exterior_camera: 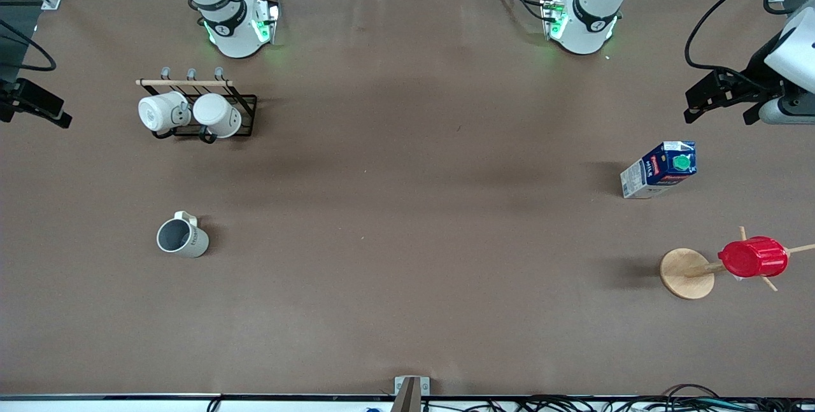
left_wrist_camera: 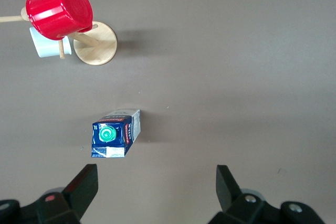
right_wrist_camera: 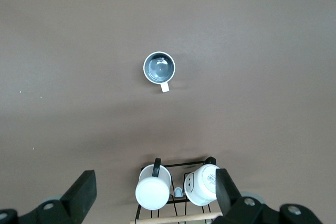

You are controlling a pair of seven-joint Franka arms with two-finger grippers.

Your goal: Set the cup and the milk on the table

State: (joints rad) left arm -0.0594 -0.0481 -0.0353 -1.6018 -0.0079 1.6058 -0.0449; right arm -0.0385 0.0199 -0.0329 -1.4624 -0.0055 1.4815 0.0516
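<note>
The cup (exterior_camera: 183, 237) stands upright on the brown table (exterior_camera: 407, 208) toward the right arm's end. It is cream-white with a dark grey inside, and it also shows in the right wrist view (right_wrist_camera: 159, 68). The milk (exterior_camera: 661, 169), a dark blue carton with its green cap facing up, rests on the table toward the left arm's end. It also shows in the left wrist view (left_wrist_camera: 115, 134). My left gripper (left_wrist_camera: 156, 179) (exterior_camera: 719, 113) is open and empty, high over the table beside the milk. My right gripper (right_wrist_camera: 155, 182) is open and empty, high over the mug rack.
A black wire rack (exterior_camera: 245, 116) with two white mugs (exterior_camera: 191, 113) stands near the right arm's base. A wooden peg stand (exterior_camera: 686, 274) carrying a red ribbed cup (exterior_camera: 753, 257) stands nearer the front camera than the milk. A pale cup (left_wrist_camera: 44, 43) hangs under the red one.
</note>
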